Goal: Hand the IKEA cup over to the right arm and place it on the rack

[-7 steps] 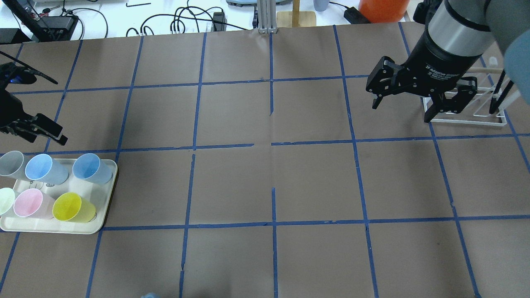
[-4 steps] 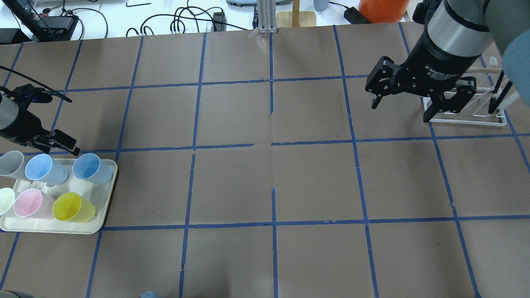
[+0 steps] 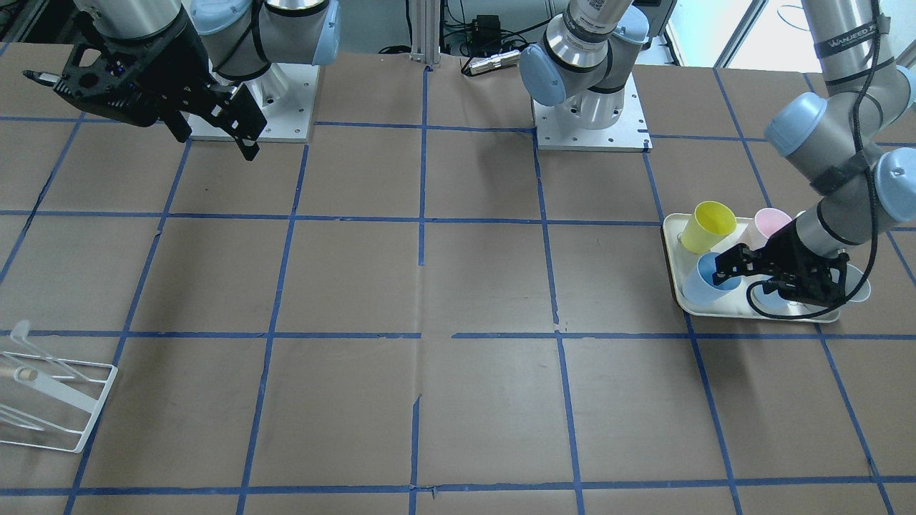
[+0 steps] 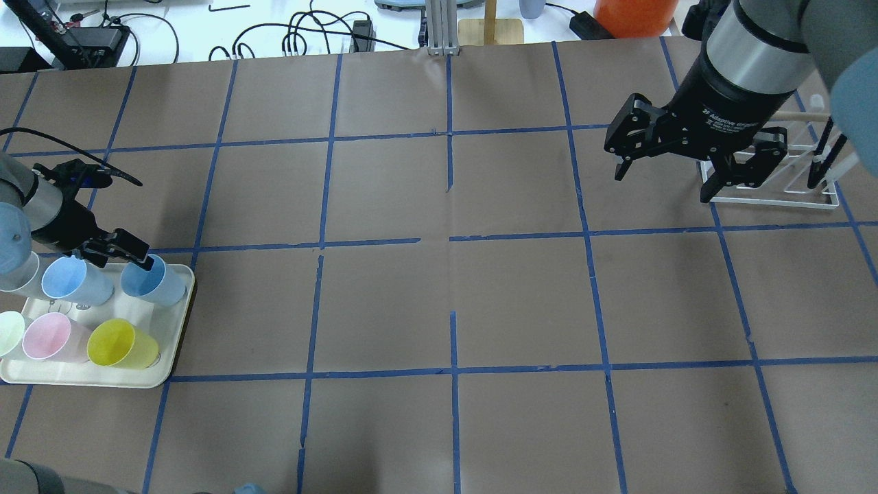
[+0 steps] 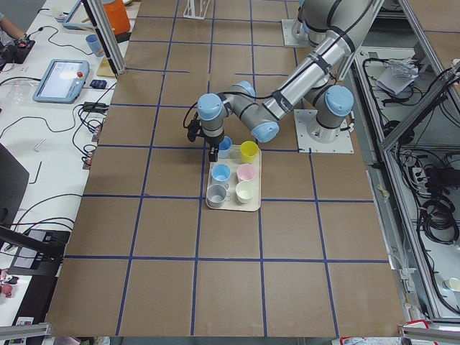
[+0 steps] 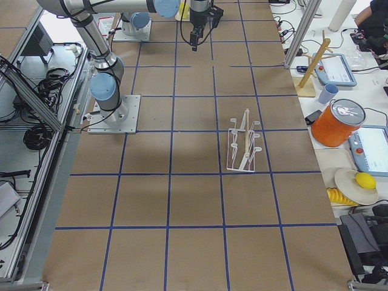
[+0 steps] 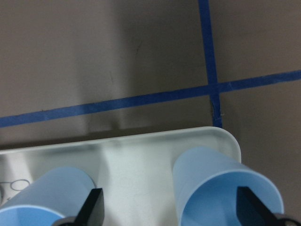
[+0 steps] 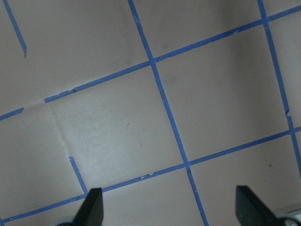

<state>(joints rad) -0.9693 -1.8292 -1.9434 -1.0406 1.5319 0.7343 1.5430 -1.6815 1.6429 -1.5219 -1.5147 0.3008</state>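
Two light blue IKEA cups [image 4: 147, 278] [image 4: 72, 281] stand on the cream tray [image 4: 89, 379] at the left. My left gripper [image 4: 115, 257] is open and empty, low over the tray's far edge, straddling the gap between them. In the left wrist view its fingertips [image 7: 93, 207] overlap the rims of the right cup [image 7: 221, 181] and the left cup [image 7: 56, 188]. My right gripper [image 4: 664, 180] is open and empty, hanging above the table just left of the white wire rack [image 4: 775, 199]. The rack also shows in the front view [image 3: 50, 404].
The tray also holds a yellow cup [image 4: 123, 343], a pink cup [image 4: 49, 337], a grey cup [image 4: 17, 274] and a pale cup [image 4: 8, 333]. An orange container [image 4: 631, 17], a wooden stand and cables lie beyond the far edge.
My left gripper has moved down to just over the tray's far edge by the blue cups. The right gripper has hardly moved.
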